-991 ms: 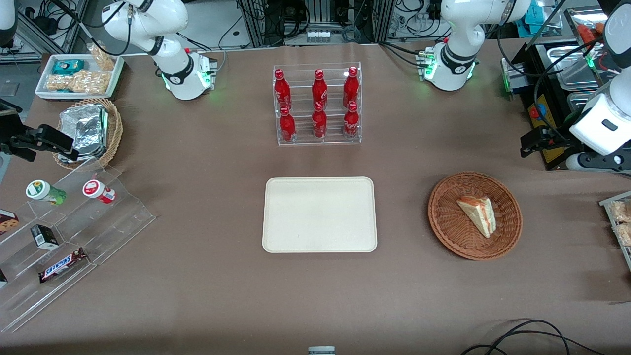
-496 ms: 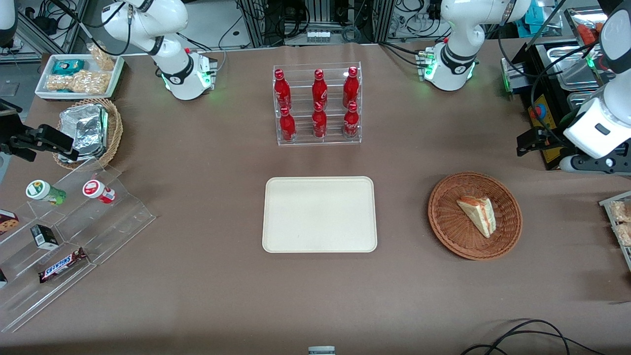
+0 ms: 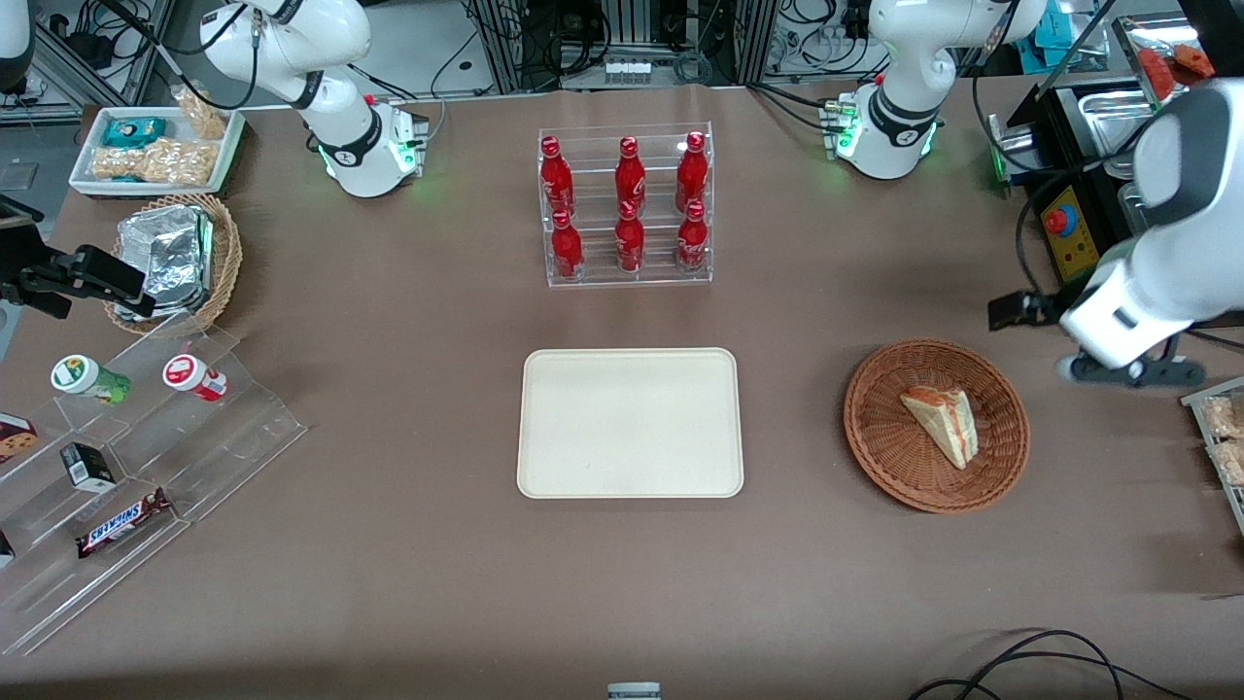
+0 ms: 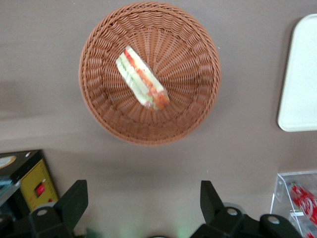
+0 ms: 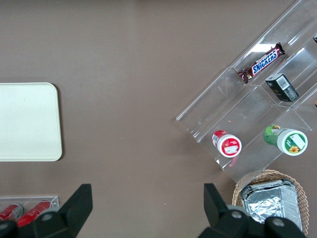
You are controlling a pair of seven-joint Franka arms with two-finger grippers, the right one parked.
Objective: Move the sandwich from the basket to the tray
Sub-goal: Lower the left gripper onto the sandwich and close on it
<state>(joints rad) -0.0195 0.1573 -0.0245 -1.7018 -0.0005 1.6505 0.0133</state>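
The sandwich (image 3: 941,425), a pale bread wedge with red-orange and green filling, lies in the round reddish-brown wicker basket (image 3: 880,442). The cream tray (image 3: 630,423) sits bare at the table's middle, beside the basket. My left gripper (image 3: 1132,371) hangs above the table just off the basket's rim, a little farther from the front camera and toward the working arm's end. In the left wrist view the gripper (image 4: 142,203) is open, its black fingers (image 4: 74,201) wide apart over bare tablecloth, with the sandwich (image 4: 142,79), basket (image 4: 195,106) and a tray (image 4: 299,74) edge ahead.
A clear rack of red bottles (image 3: 627,209) stands farther from the front camera than the tray. A black box with a red button (image 3: 1069,233) sits near the gripper. Snack packets (image 3: 1223,437) lie at the working arm's table end; a stepped acrylic shelf (image 3: 146,437) and foil-packet basket (image 3: 175,258) at the parked arm's.
The left arm has swung down and nearer to the front camera, lowering its gripper, which is still beside the black box. Sandwich, basket and tray have not moved.
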